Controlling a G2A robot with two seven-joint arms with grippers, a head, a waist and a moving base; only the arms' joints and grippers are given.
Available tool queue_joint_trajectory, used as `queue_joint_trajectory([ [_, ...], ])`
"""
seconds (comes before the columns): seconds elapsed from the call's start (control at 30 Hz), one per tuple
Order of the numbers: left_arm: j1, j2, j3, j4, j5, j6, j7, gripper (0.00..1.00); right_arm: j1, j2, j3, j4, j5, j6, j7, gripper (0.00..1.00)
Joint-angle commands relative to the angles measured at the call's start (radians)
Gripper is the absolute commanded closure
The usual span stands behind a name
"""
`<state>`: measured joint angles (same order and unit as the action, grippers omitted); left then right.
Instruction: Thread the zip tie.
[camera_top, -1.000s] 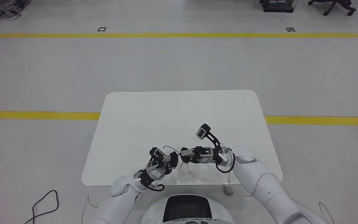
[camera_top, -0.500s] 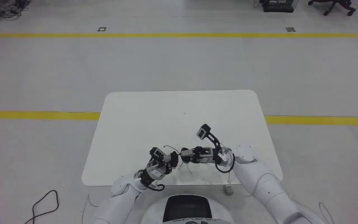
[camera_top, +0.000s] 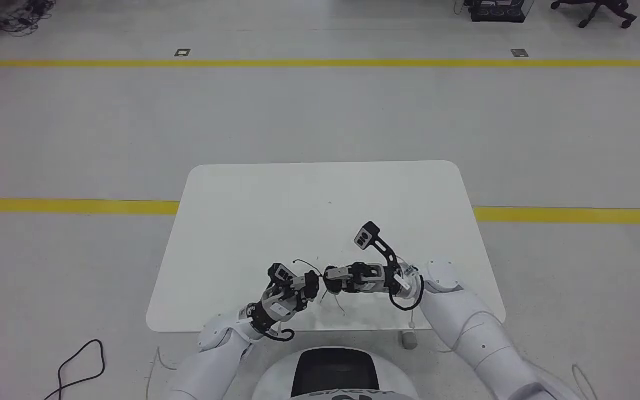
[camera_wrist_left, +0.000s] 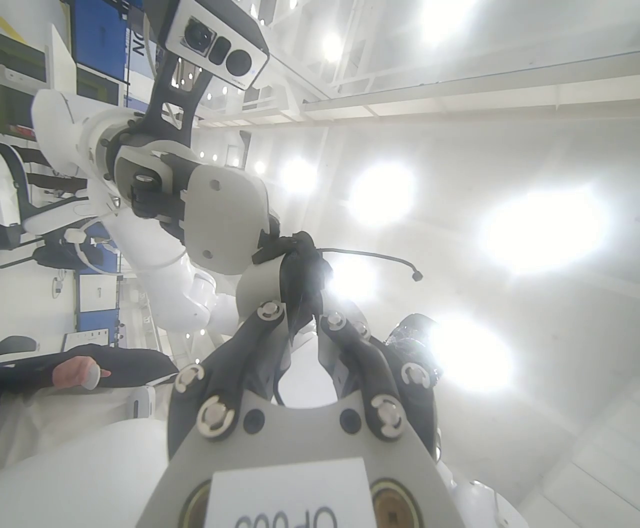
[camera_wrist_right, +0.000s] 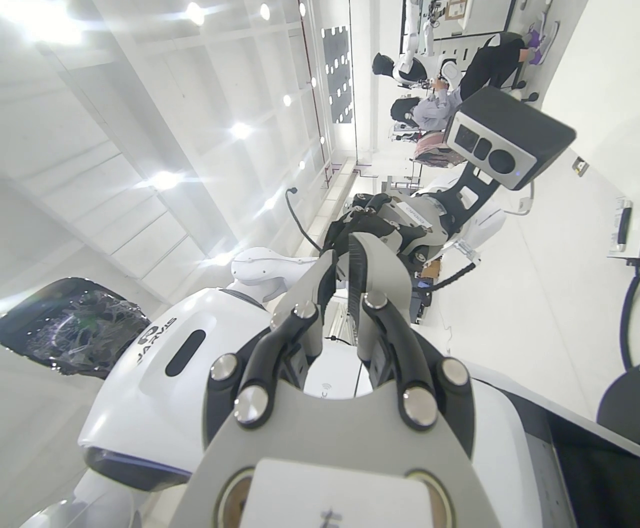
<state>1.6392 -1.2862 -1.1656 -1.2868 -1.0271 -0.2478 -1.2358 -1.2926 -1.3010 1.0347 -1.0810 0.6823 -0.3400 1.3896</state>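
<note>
Zip tie (camera_wrist_left: 375, 256) sits in the air between 2 grippers, over the near part of the white surface (camera_top: 300, 200). We see the left gripper (camera_wrist_left: 300, 300) narrow, pinching it. The right gripper (camera_wrist_right: 342, 250) is slightly open, not clamped on it.

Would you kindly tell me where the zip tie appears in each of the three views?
Top view: the zip tie is a thin black line between the left gripper and right gripper.
Left wrist view: it curves away from the left gripper, against the ceiling lights.
Right wrist view: it arcs out beyond the right gripper.
Shared landmark: the left gripper.
</note>
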Motion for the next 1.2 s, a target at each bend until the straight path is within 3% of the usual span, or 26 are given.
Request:
queue_joint_trajectory([
  [0.0, 0.0, 0.0, 0.0, 0.0, 0.0, 0.0, 0.0, 1.0, -0.006, 0.0, 0.003, -0.01, -0.006, 0.0, 0.0, 0.69],
  [0.37, 0.0, 0.0, 0.0, 0.0, 0.0, 0.0, 0.0, 1.0, -0.011, -0.003, 0.001, -0.027, -0.013, 0.0, 0.0, 0.84],
  [0.87, 0.0, 0.0, 0.0, 0.0, 0.0, 0.0, 0.0, 1.0, -0.014, -0.008, 0.008, -0.028, -0.012, 0.0, 0.0, 0.89],
  [1.03, 0.0, 0.0, 0.0, 0.0, 0.0, 0.0, 0.0, 1.0, -0.015, -0.01, 0.013, -0.025, -0.01, 0.0, 0.0, 1.0],
  [1.17, 0.0, 0.0, 0.0, 0.0, 0.0, 0.0, 0.0, 1.0, -0.013, -0.012, 0.015, -0.02, -0.009, 0.0, 0.0, 1.0],
])
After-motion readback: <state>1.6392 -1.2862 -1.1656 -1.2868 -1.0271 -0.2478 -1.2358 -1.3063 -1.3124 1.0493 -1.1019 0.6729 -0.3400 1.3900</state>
